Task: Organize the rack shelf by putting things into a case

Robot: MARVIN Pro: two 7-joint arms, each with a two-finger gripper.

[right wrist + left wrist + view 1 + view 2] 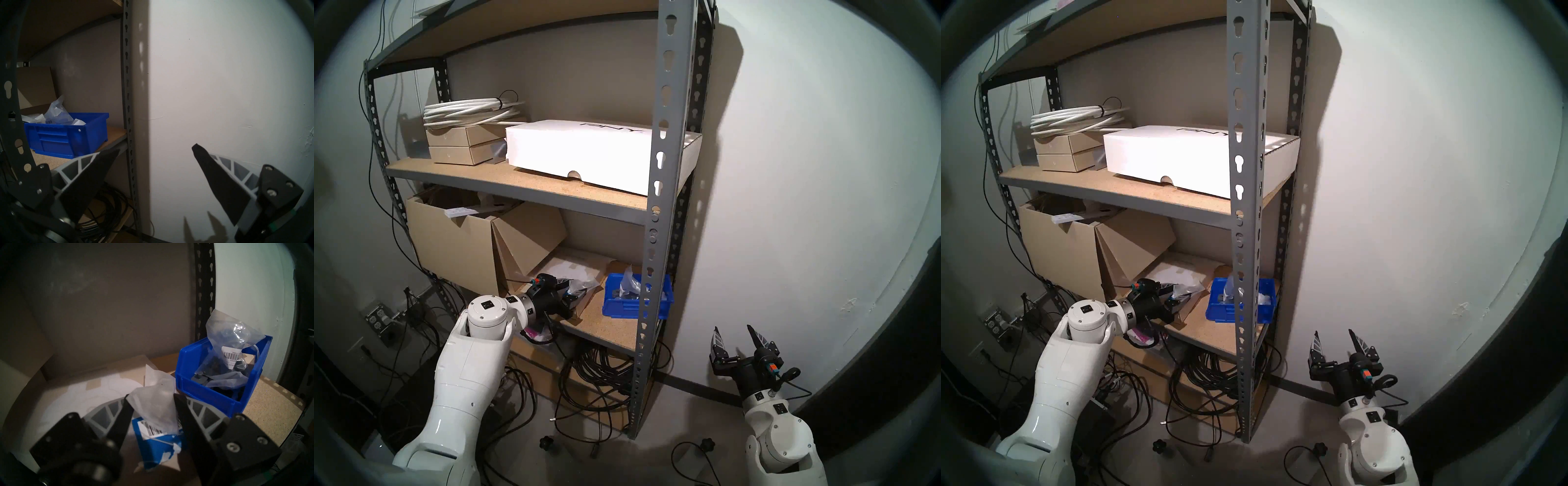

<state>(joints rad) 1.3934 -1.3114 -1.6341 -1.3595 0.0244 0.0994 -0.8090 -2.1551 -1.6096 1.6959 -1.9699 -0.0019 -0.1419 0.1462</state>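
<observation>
Head view: left gripper (571, 298) at a plastic bag (582, 286) on the rack shelf (605, 325), right gripper (738, 342) spread, empty. Left wrist: jaws flank bag, contact unclear; pinch fully, then carry into blue bin (186, 385)

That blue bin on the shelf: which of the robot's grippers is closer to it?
Left. The left gripper is on the same shelf right beside the blue bin, around a plastic bag. The right gripper hangs outside the rack, lower, facing the wall.

The blue bin (634, 298) is partly hidden — by the rack's upright (656, 237) (head views).
</observation>
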